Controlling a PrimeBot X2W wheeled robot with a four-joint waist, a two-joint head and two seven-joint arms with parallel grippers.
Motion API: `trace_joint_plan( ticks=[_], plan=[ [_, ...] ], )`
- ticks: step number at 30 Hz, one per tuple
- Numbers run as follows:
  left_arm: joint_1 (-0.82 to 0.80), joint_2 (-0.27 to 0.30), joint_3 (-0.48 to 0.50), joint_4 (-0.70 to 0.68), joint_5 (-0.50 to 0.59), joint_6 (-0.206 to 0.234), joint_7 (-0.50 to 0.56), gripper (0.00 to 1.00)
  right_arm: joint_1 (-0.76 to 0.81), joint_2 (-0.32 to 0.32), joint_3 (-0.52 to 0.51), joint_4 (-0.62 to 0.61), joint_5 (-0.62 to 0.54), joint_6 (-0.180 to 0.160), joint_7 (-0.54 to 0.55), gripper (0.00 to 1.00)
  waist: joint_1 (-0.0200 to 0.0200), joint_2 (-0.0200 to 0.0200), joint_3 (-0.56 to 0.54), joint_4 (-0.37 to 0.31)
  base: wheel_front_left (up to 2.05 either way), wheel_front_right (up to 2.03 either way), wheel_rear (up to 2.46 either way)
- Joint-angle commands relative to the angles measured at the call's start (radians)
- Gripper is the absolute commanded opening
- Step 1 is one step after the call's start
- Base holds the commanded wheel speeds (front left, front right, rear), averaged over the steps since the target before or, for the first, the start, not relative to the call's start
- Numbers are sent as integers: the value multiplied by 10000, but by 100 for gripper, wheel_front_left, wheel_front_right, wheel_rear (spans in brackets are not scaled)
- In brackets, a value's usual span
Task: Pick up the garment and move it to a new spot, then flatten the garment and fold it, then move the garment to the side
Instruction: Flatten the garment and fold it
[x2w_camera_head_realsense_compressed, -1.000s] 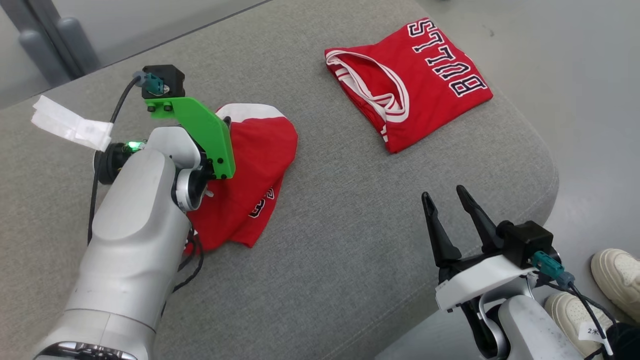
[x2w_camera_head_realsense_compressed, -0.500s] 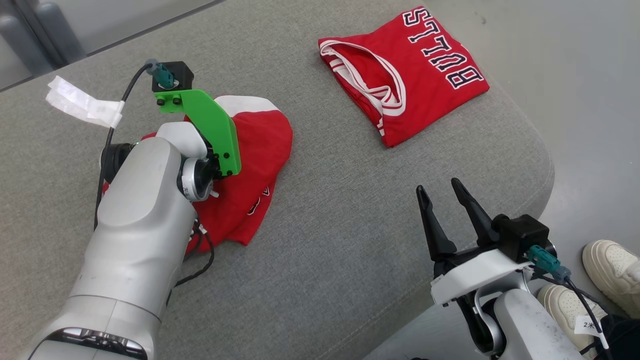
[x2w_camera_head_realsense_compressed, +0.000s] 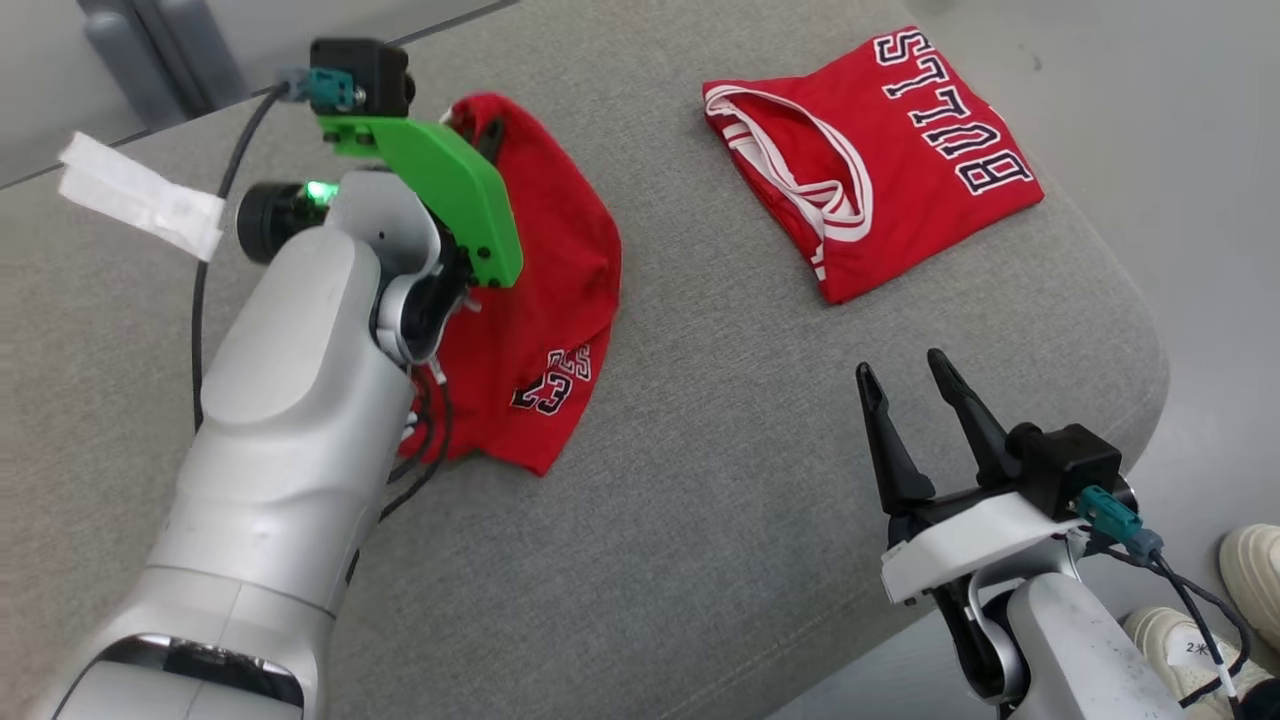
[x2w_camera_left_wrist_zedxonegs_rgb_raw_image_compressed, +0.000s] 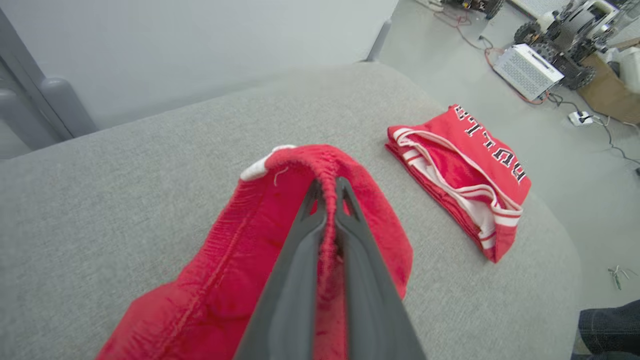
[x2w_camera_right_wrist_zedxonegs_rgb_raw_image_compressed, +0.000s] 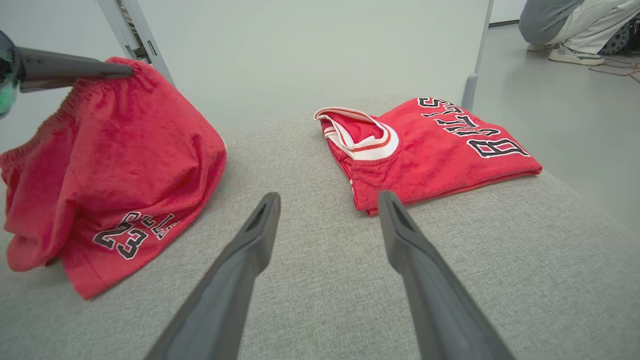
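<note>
Left wrist view: left gripper (x2w_camera_left_wrist_zedxonegs_rgb_raw_image_compressed: 329, 185) has its fingertips buried in the waistband fold of the red shorts (x2w_camera_left_wrist_zedxonegs_rgb_raw_image_compressed: 240, 260), so pad contact is hidden. The shorts are cut off by the bottom edge.

Head view: left forearm (x2w_camera_head_realsense_compressed: 290, 420) and green mount (x2w_camera_head_realsense_compressed: 450, 190) cover the shorts' left side and most of that gripper's fingers. Lettering above the "23" is creased, can't read it.

Right wrist view: left gripper cut off by the left edge, person (x2w_camera_right_wrist_zedxonegs_rgb_raw_image_compressed: 575, 20) by the top edge.

Pale shoes (x2w_camera_head_realsense_compressed: 1255, 565) past the near-right corner of the bench (x2w_camera_head_realsense_compressed: 700, 560), clipped by the frame.

"BULLS" stands on the folded red jersey (x2w_camera_head_realsense_compressed: 880, 170) in dark, white-edged letters; "23" on the red shorts (x2w_camera_right_wrist_zedxonegs_rgb_raw_image_compressed: 115, 170).
</note>
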Motion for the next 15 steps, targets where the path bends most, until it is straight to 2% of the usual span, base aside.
trace_joint_plan(
  ticks=[1,8,12,15],
  plan=[
    [-380,9,11,-235,-113,-126,-358,0,-15,-72,-11,9,-74,-15,-41,100,0,0,-262,392,0,0,0],
    [-1138,5,-312,-1676,-549,-527,-1639,0,114,-253,-25,84,-72,-15,-15,100,0,0,-693,1131,0,0,0],
    [-873,59,-676,-2508,-603,-612,-1697,0,247,-344,-175,2,-92,-15,33,100,0,0,-808,1726,0,0,0],
    [78,248,-1126,-3020,-593,-634,-1490,0,390,-386,-281,-91,-120,-15,123,100,0,0,-863,2221,0,0,0]
  ],
)
